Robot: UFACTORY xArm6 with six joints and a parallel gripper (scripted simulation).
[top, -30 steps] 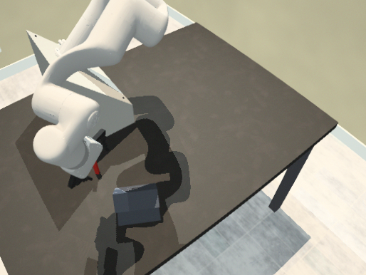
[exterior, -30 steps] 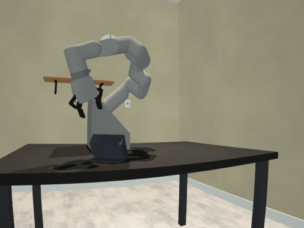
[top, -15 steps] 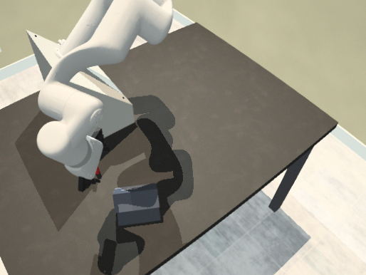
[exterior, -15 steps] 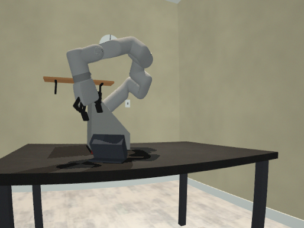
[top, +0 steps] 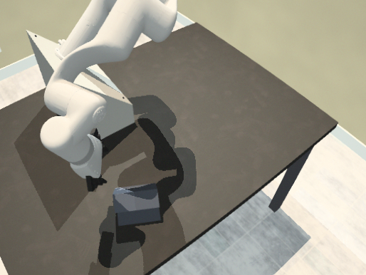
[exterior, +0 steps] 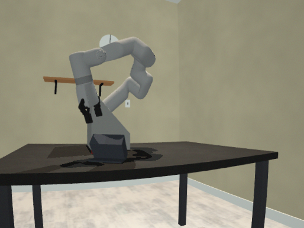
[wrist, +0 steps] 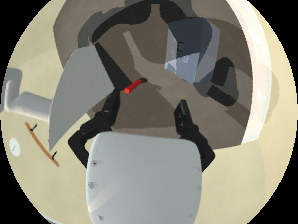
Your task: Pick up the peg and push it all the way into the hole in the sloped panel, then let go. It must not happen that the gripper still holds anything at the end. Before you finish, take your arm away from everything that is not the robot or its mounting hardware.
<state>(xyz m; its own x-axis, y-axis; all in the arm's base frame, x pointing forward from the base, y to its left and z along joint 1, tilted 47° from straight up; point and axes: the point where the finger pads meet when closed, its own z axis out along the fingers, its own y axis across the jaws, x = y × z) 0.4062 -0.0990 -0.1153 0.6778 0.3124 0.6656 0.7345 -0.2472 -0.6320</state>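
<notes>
Top view: arm [top: 75, 117] bends down over the near-left part of the table [top: 228, 89], with the claw [top: 95, 182] pointing down just left of the dark block [top: 137, 204]. The peg is not visible here; most likely the wrist covers it, which fits an approach from straight above. The block's sloped panel faces up and toward the arm, so insertion would call for a tilted push, in my judgement. Exterior view: claw [exterior: 90, 112] hangs well above the table, fingers spread wide with nothing between them; that wide stance suits straddling a thin peg lying flat. A small red tip [exterior: 91, 152] shows at the block's left foot, touching or just beside it, cannot tell which. Block [exterior: 109, 147] sits in front of the grey arm pedestal [exterior: 118, 130]. A wall shelf [exterior: 59, 80] hangs behind, not involved. Wrist view: peg [wrist: 133, 86] lies on the table ahead of the left finger [wrist: 100, 119], off the midline between the fingers, so a sideways correction seems needed before descent. Block [wrist: 189, 50] lies farther on, to the right. Grasp not yet begun.
</notes>
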